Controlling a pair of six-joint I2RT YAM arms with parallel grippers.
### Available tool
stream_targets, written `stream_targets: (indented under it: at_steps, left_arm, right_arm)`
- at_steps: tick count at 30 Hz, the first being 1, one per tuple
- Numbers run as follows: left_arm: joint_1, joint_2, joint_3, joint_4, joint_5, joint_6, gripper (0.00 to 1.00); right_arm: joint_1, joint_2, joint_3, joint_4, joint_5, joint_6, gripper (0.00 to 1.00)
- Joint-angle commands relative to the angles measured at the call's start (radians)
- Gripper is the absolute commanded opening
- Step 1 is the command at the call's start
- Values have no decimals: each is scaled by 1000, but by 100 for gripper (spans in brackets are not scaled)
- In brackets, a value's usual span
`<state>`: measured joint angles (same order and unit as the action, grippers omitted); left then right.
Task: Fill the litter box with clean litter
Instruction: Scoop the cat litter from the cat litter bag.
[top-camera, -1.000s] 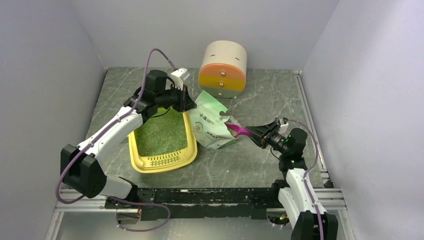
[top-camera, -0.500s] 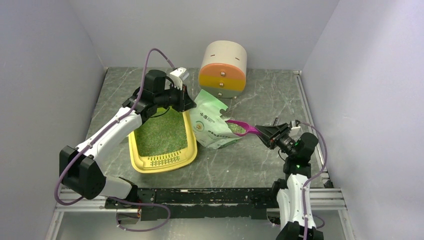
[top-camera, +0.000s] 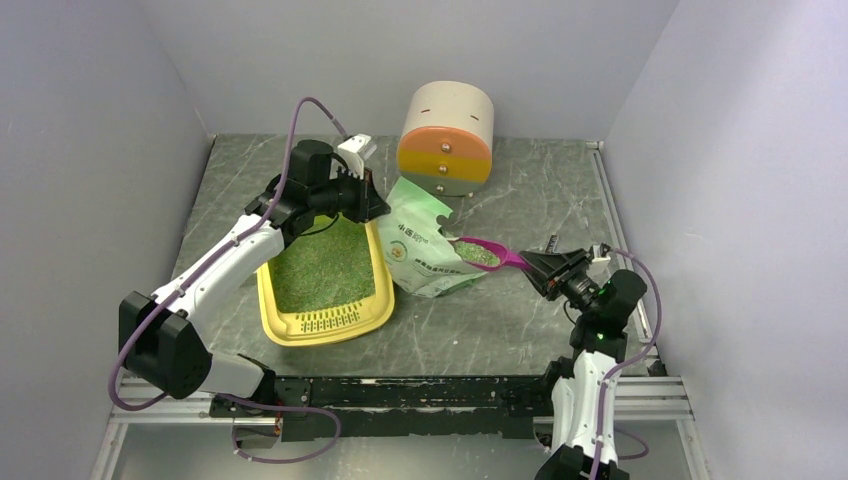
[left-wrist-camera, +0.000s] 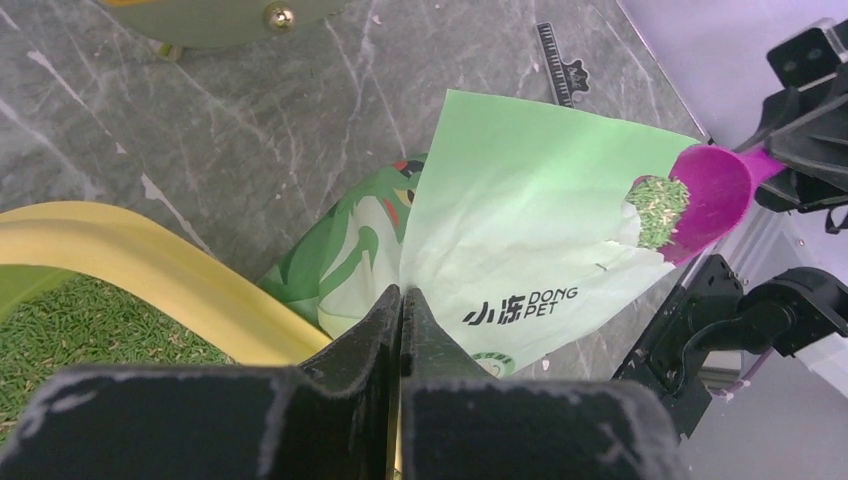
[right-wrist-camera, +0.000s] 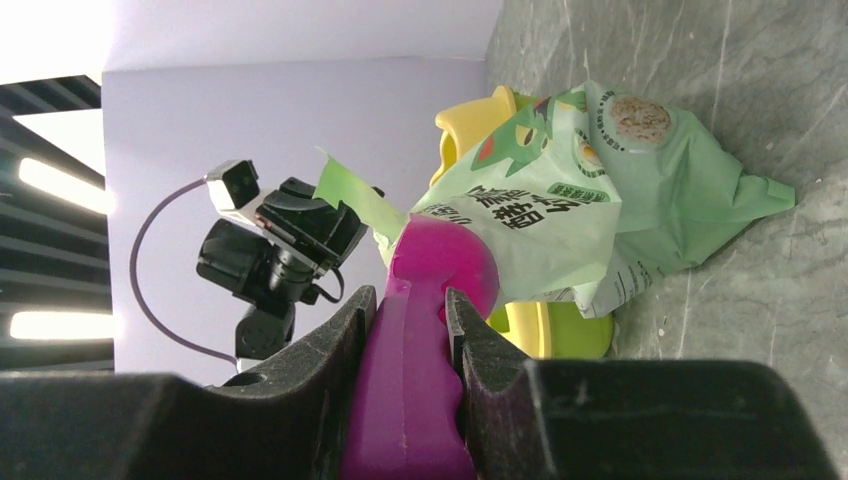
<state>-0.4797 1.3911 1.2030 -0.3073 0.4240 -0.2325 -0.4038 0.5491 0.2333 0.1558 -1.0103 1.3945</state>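
The litter box (top-camera: 322, 330) lies on the left half of the table (top-camera: 530, 190). Its long axis runs near to far with a slight lean, the grille end toward the arm bases and the far end under the left arm's wrist. Litter (top-camera: 320, 262) covers its floor in an even green-grey layer.

Just right of the box the bag (top-camera: 425, 250) slumps on the table. The left gripper (left-wrist-camera: 400, 300) is pinched tight on the bag's upper flap, holding it up.

The right gripper (right-wrist-camera: 410, 295) is clamped on the handle of the scoop (top-camera: 482, 254). The scoop lies roughly level – bowl pointing left at the bag's mouth, handle back toward the right arm – and carries a small heap of litter. Behind the bag stands the cabinet (top-camera: 447, 140).
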Motion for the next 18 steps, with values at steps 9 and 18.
stream_targets:
  at_steps: [9, 18]
  left_arm:
    - [4, -7, -17, 28, -86, -22, 5]
    - [4, -5, -44, 26, -119, -28, 5]
  right_arm:
    - [-56, 12, 78, 22, -78, 18, 0]
    - [-59, 10, 73, 103, -85, 98, 0]
